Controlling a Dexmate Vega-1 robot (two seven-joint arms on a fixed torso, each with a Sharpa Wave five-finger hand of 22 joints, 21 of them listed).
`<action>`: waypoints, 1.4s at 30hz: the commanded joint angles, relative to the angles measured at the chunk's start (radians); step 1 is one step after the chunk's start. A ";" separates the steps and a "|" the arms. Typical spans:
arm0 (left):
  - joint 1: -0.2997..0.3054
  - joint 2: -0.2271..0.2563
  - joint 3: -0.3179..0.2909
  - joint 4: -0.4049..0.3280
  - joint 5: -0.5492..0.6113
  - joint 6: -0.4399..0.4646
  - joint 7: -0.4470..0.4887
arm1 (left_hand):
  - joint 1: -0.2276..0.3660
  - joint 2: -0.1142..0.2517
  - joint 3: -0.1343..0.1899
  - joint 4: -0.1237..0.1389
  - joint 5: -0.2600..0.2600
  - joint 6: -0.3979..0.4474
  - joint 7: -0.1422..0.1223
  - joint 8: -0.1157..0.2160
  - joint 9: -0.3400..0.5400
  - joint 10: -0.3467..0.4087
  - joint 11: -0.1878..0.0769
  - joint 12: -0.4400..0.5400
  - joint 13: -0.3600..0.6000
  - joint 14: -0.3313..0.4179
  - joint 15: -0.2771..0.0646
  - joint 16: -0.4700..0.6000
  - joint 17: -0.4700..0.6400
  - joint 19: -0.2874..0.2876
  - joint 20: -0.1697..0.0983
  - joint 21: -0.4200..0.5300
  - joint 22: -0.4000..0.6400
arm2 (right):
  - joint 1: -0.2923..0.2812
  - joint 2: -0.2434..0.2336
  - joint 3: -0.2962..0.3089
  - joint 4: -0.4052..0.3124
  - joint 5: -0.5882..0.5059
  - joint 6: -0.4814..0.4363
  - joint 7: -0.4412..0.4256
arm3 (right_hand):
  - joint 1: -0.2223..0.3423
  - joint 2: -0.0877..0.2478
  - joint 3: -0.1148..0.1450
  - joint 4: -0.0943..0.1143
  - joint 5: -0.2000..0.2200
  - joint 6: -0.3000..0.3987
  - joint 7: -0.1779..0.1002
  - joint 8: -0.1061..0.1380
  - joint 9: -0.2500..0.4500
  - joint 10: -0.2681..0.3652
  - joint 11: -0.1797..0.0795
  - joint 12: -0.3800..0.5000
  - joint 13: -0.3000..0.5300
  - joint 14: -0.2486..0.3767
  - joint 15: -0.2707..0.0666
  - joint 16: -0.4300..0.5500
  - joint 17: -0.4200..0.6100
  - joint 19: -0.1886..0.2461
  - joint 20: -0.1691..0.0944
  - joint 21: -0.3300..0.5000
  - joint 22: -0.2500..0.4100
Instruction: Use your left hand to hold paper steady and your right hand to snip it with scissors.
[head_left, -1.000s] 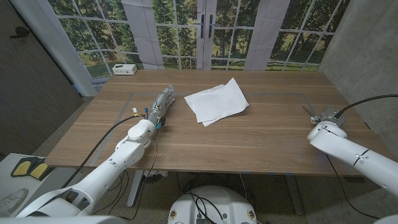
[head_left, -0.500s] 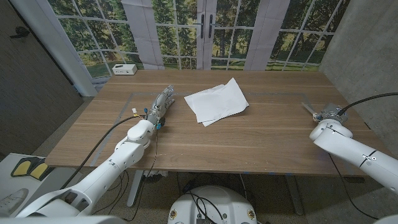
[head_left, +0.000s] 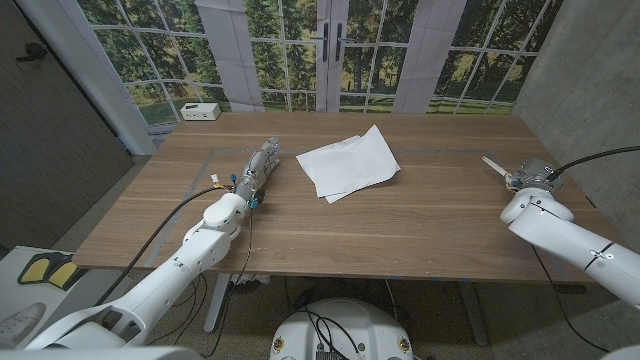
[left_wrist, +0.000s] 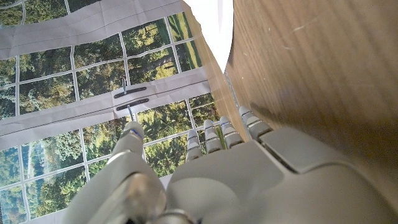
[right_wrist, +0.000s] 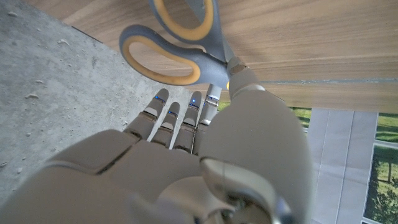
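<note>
White sheets of paper (head_left: 348, 163) lie overlapping at the middle back of the wooden table (head_left: 400, 235). My left hand (head_left: 258, 168) is to their left, fingers straight and apart, holding nothing; in the left wrist view that hand (left_wrist: 236, 180) points toward the paper's edge (left_wrist: 214, 25). Near the table's right edge my right hand (head_left: 530, 185) holds the scissors (head_left: 494, 165), blades pointing toward the back left. In the right wrist view the thumb and fingers of the right hand (right_wrist: 205, 155) pinch the grey-and-yellow scissors (right_wrist: 171, 43) just below the handle loops.
A small white box (head_left: 201, 111) sits at the table's back left corner. A wall of windows stands behind the table, and a grey concrete wall rises at the right. Bare wood lies between the paper and the right hand.
My right hand has risen over the table's right side, carrying the scissors with it. The left hand and the paper are unmoved.
</note>
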 joint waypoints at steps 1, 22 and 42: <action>-0.008 -0.003 0.002 0.011 0.000 0.001 -0.008 | -0.009 0.004 -0.001 0.000 0.002 0.001 -0.006 -0.002 0.002 0.012 0.001 0.000 0.005 0.007 -0.049 0.002 0.005 0.007 -0.001 0.003 0.002 | -0.037 0.008 0.060 -0.023 0.029 0.052 -0.007 | 0.001 0.006 -0.004 0.007 0.009 0.079 -0.102 0.015 0.483 0.083 0.008 0.022 0.003 0.039 -0.043 0.019 -0.002 0.020 -0.002 0.004 0.002; -0.020 -0.009 0.008 0.024 -0.002 0.007 -0.018 | -0.012 0.004 -0.002 0.000 0.002 0.001 -0.006 -0.002 0.002 0.013 0.002 0.000 0.005 0.010 -0.051 0.002 0.005 0.008 0.001 0.003 0.002 | -0.068 0.017 0.120 -0.009 0.088 0.124 0.005 | -0.035 0.053 0.010 0.031 0.038 -0.088 -0.131 0.077 0.567 0.349 0.000 0.016 -0.082 0.190 -0.092 0.038 -0.043 0.063 -0.026 0.000 0.001; -0.029 -0.017 0.015 0.038 -0.007 0.009 -0.033 | -0.017 0.003 -0.005 0.001 0.003 0.003 -0.008 -0.001 0.002 0.025 0.002 0.004 0.005 0.023 -0.052 0.006 0.006 0.011 0.015 0.004 0.002 | -0.181 0.091 0.352 0.040 0.350 0.387 0.100 | -0.018 0.093 0.086 0.071 -0.019 -0.294 -0.146 0.228 0.604 0.335 -0.092 0.187 0.222 0.630 -0.195 0.200 0.127 0.434 -0.127 0.180 0.037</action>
